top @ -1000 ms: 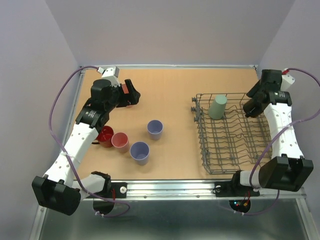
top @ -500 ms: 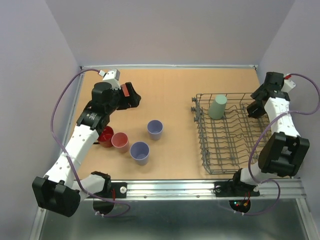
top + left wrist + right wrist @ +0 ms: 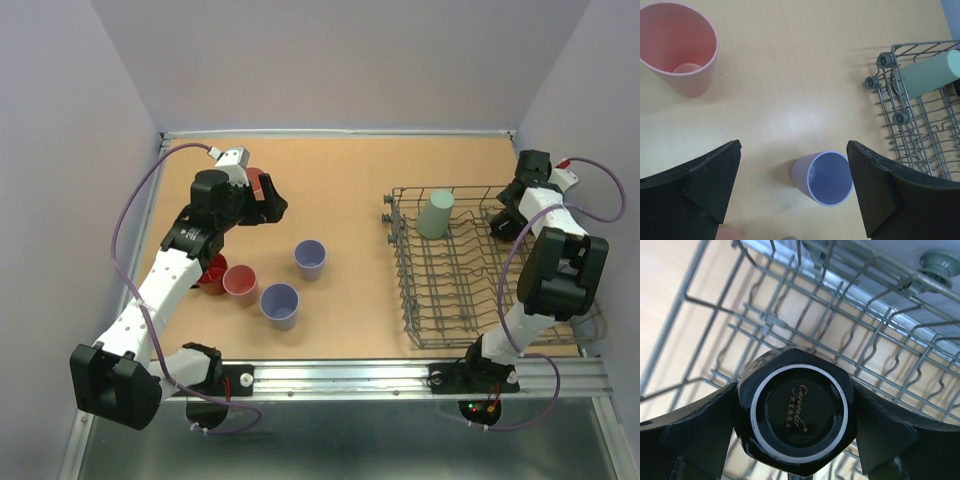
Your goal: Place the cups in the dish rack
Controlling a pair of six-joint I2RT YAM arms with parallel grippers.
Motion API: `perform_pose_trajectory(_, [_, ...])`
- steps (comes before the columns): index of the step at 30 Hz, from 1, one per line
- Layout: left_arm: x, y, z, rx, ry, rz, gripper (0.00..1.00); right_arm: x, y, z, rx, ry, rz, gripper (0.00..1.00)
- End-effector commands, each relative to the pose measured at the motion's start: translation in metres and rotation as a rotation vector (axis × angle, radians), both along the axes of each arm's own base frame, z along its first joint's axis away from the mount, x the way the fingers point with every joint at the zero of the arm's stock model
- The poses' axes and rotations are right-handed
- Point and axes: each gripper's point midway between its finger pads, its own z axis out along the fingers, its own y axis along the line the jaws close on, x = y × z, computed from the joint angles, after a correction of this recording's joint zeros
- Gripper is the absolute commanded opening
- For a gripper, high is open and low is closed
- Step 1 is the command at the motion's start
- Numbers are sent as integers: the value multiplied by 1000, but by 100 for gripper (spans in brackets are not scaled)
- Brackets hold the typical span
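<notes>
Since its arm [image 3: 560, 270] folded in, the right gripper [image 3: 504, 218] stays clamped on the dark mug [image 3: 799, 415], base toward its camera, over the dish rack [image 3: 402, 275] at right of frame: placement likely imminent. The left gripper [image 3: 794, 145], fingers apart, still hangs near the lavender cup [image 3: 826, 177].

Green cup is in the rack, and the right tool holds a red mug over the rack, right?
Not quite. The green cup is in the rack, and the right tool does hold a mug over it, but the mug is black, not red. The right wrist view shows its black base.
</notes>
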Motion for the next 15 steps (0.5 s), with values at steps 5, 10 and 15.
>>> perform_pose_trajectory(5, [3, 3, 20, 9, -83, -11, 98, 33, -29, 43, -115, -264, -123, 0])
perform_pose_trajectory(10, [-1, 5, 19, 12, -82, -7, 98, 39, -31, 27, -99, -259, -139, 0])
perform_pose_trajectory(15, [-4, 7, 24, 10, -88, -7, 98, 37, -34, 12, -106, -242, -169, 0])
